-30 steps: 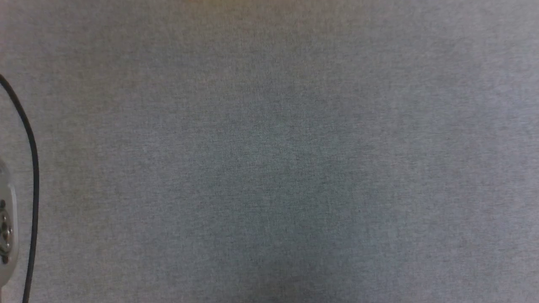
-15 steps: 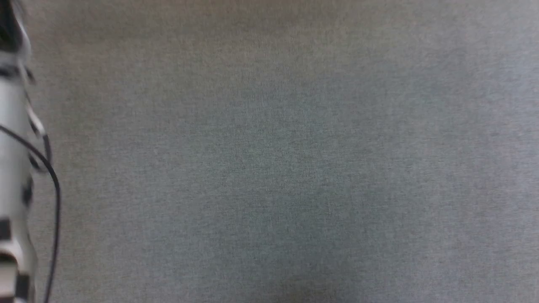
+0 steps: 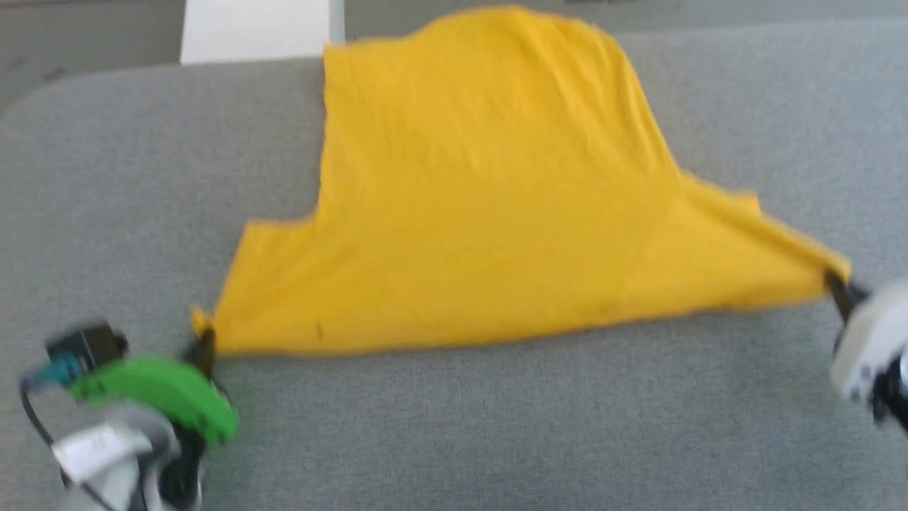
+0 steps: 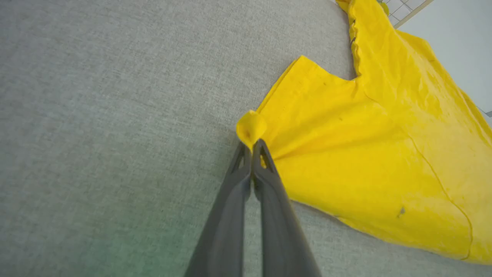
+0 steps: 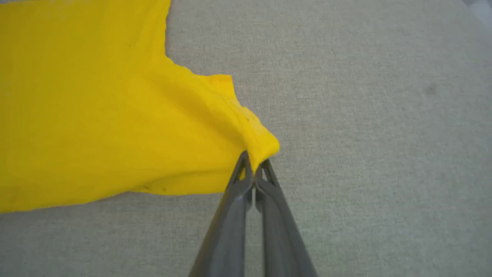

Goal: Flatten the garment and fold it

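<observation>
The garment (image 3: 482, 213) is a bright yellow T-shirt spread plain side up on the grey table (image 3: 496, 426), its far end hanging past the table's back edge. My left gripper (image 3: 204, 349) is shut on the tip of the near-left sleeve. In the left wrist view that gripper (image 4: 252, 148) pinches a small bunch of the garment (image 4: 369, 154). My right gripper (image 3: 837, 289) is shut on the near-right sleeve tip, which is pulled taut. From the right wrist, the gripper (image 5: 253, 159) bites the garment's (image 5: 96, 115) corner.
The grey cloth-covered table has bare room at the front and on both sides of the shirt. A white panel (image 3: 255, 30) stands behind the table's back left edge. My left arm's green wrist cover (image 3: 159, 394) is at the lower left.
The head camera has swung from bare grey cloth to the whole shirt with both grippers. Earlier, part of the left arm and its cable showed at the left edge.
</observation>
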Controlling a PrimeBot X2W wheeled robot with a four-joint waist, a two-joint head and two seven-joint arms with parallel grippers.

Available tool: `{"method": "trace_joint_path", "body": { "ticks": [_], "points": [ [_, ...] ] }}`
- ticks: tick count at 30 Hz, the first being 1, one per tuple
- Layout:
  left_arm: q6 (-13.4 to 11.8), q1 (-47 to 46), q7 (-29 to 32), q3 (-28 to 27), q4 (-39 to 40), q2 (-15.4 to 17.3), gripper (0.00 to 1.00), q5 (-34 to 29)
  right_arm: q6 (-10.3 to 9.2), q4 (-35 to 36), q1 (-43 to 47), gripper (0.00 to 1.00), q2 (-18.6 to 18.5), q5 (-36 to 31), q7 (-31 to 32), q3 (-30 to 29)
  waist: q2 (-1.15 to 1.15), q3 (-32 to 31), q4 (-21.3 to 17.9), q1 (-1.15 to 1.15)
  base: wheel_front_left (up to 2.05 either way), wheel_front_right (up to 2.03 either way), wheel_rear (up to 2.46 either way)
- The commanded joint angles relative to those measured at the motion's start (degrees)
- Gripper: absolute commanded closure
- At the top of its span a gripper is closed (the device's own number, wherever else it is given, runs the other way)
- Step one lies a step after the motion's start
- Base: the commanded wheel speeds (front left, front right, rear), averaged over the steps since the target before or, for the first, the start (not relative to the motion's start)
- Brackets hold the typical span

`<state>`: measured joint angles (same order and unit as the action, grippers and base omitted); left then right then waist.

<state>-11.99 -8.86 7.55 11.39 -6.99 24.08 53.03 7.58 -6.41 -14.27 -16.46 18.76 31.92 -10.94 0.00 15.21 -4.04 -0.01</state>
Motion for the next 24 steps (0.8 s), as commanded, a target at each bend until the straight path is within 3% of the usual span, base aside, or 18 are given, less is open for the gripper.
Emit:
{"method": "trace_joint_path", "body": {
  "ticks": [1, 7, 10, 19, 24],
  "points": [
    [-1.2, 3.5, 0.7, 0.0, 1.8, 0.2, 1.00, 0.6, -0.09, 2.4, 3.7, 1.00, 1.7, -0.2, 0.9, -2.1, 0.00, -5.0, 0.9, 0.01, 0.00, 0.00, 0.00],
    [-5.2, 15.1, 2.8, 0.4, 7.9, 0.5, 1.00, 1.6, -0.09, 9.3, 16.9, 1.00, 10.0, -2.8, 4.3, -8.9, 0.00, -6.7, 1.2, 0.01, 0.00, 0.00, 0.00],
    [-6.7, 18.3, 3.3, 0.7, 9.2, 0.6, 1.00, 1.6, -0.09, 10.0, 20.5, 1.00, 12.3, -3.5, 4.7, -10.6, 0.00, -7.0, 1.3, 0.01, 0.00, 0.00, 0.00],
    [-10.6, 23.8, 3.9, 2.3, 8.6, 1.3, 1.00, -0.6, -0.09, 2.4, 23.5, 1.00, 13.6, -4.8, 0.4, -13.2, 0.00, -7.6, 1.1, 0.01, 0.00, 0.00, 0.00],
    [-11.1, 23.8, 3.2, 2.5, 9.2, 0.8, 1.00, -0.9, -0.09, -4.1, 21.9, 1.00, 13.6, -3.7, -1.7, -12.4, 0.00, -7.5, 1.5, 0.01, 0.00, 0.00, 0.00]
  ]
}}
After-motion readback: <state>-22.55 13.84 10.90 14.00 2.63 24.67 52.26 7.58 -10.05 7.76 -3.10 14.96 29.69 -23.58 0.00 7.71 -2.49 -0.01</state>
